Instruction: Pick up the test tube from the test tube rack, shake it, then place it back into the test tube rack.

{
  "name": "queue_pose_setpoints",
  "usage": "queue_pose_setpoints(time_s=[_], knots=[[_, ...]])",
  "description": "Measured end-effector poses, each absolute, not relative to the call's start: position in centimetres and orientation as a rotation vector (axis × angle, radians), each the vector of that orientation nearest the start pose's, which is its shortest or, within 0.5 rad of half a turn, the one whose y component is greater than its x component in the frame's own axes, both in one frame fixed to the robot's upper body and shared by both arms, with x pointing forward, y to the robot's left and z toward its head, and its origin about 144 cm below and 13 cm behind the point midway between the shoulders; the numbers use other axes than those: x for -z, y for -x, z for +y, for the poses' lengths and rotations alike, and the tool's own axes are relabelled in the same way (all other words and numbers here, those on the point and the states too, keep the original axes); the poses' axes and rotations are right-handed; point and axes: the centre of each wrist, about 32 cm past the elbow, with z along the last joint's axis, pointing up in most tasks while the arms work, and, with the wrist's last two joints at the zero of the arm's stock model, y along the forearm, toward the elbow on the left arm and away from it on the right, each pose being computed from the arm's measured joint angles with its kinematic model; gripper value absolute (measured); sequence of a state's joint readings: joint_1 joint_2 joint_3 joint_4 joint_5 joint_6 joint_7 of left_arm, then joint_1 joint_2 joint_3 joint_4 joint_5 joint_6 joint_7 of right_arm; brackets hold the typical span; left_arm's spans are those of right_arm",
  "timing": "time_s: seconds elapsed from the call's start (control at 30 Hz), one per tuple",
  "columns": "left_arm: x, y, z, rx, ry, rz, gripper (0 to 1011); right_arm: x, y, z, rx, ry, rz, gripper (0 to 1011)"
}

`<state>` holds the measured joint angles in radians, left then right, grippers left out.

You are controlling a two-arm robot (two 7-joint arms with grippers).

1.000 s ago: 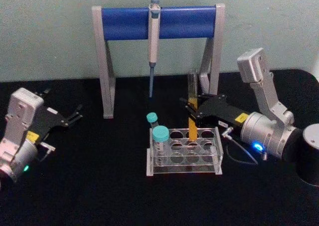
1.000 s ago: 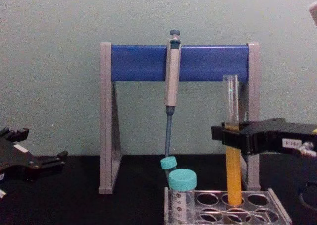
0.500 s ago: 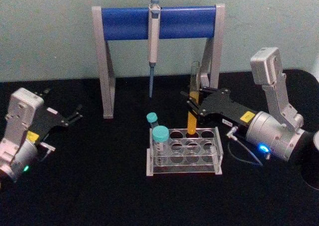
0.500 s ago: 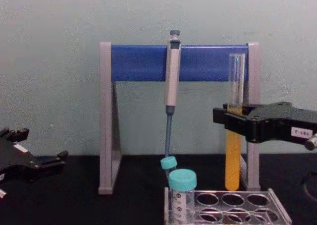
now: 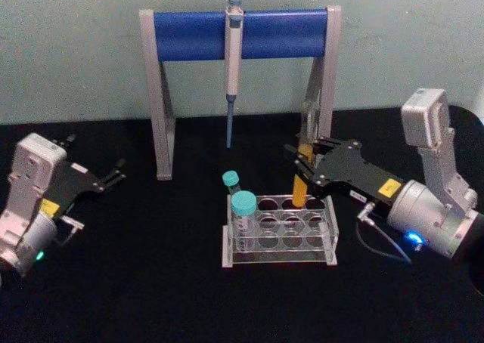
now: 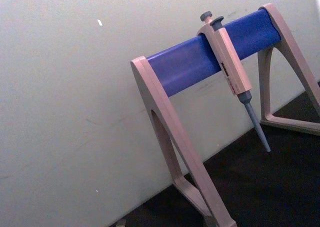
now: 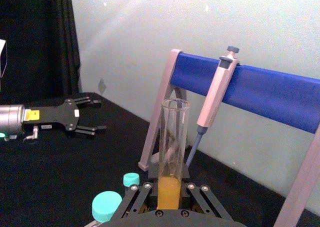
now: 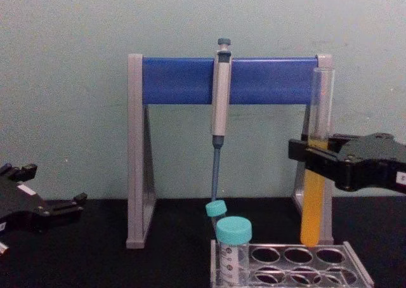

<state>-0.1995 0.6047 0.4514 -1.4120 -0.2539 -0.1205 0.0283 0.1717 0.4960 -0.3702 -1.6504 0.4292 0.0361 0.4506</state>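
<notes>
**Tube held at the rack's back row**

The tube [image 8: 311,212] is open at the top and orange-yellow in its lower half. It stands nearly upright, its top tipped slightly toward 1 o'clock in the head view. Its round bottom is at the back row of the rack [image 5: 280,258], right of centre, about 1 o'clock from the rack's middle. Whether it touches the top plate cannot be told.

The right fingers [image 5: 302,164] are closed on the tube about halfway up, near the top of the liquid, reaching in from 3 o'clock.

Two teal-capped vials [image 5: 243,204] stand in the rack's 9 o'clock column, one behind the other. At 12 o'clock behind the rack is a grey-and-blue stand [image 5: 189,35], with a pipette [image 5: 233,56] hanging from its bar. Rack and stand both rest on the black desk [image 5: 151,282].

The left fingers [image 5: 113,178] are well apart from the rack at 9 o'clock, spread open and holding nothing.
</notes>
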Motion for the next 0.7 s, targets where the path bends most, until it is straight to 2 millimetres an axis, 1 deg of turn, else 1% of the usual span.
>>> queue_pose_setpoints(time_s=[0.2, 0.7], knots=[[-113.98, -48.86, 30.97, -1.248, -0.304, -0.285, 1001, -119.56, -48.18, -25.81, 0.760, 0.014, -0.066, 232], [-113.98, -48.86, 30.97, -1.248, -0.304, -0.285, 1002, -119.64, -48.23, -25.70, 0.759, 0.024, -0.068, 232]])
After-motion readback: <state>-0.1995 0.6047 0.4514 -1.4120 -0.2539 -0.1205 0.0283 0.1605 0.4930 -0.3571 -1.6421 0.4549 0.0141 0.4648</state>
